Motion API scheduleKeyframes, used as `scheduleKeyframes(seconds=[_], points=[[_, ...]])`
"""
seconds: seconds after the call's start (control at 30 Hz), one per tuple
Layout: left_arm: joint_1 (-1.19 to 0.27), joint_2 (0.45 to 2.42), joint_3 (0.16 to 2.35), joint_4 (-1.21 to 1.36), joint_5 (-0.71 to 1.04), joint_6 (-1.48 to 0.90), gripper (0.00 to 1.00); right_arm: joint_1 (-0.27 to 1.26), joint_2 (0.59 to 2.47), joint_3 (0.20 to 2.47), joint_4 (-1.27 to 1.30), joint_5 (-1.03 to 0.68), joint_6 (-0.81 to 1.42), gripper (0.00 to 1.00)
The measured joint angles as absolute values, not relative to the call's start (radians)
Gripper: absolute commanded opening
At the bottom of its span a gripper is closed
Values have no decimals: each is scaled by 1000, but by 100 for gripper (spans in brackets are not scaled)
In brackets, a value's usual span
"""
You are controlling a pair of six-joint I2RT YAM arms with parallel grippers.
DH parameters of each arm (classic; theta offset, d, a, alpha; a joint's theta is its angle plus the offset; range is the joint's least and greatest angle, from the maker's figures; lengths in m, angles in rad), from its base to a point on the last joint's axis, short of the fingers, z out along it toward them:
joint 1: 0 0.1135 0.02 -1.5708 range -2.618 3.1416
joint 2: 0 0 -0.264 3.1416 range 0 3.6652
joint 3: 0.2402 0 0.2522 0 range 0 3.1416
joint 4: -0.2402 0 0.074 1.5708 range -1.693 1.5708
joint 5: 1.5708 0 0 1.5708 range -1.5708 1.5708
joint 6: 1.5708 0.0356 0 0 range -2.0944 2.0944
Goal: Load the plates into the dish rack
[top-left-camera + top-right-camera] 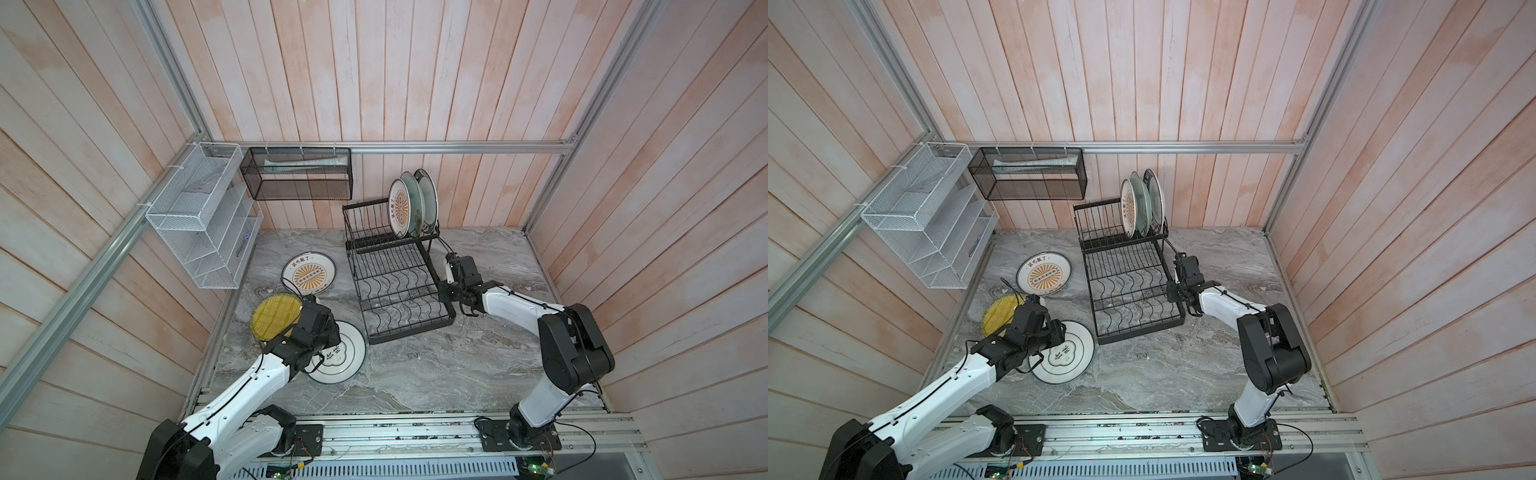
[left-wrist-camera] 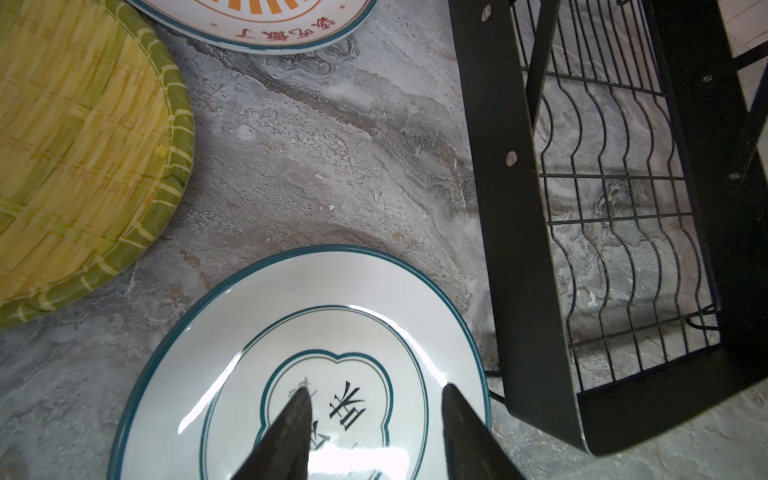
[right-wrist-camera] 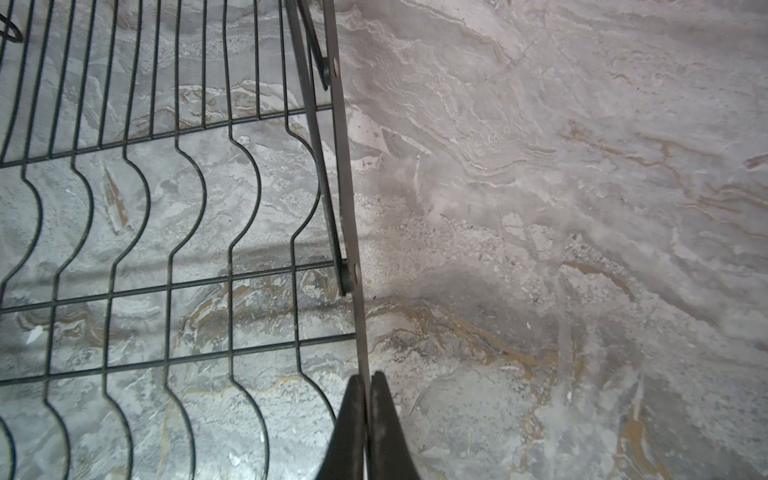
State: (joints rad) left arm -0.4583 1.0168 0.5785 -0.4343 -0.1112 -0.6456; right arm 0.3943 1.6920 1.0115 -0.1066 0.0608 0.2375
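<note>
Dish rack upper basket holds three plates; right jaws pinch its rim, left jaws spread

Three plates upright in rack; three flat

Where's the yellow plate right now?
In both top views the yellow plate lies flat on the left of the counter, between the flat sunburst plate and the green-ringed plate.

Three plates upright in dish rack, three flat on table leftward
</note>
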Motion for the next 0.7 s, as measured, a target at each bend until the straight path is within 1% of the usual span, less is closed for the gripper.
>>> scheduleKeyframes(seconds=[0.3,0.7], points=[[-458,1017,582,-435,-108,-646,52,357,1648,958,-90,36,238,1],[-458,1000,584,-446,-109,-646,52,257,1607,926,-115,17,223,1]])
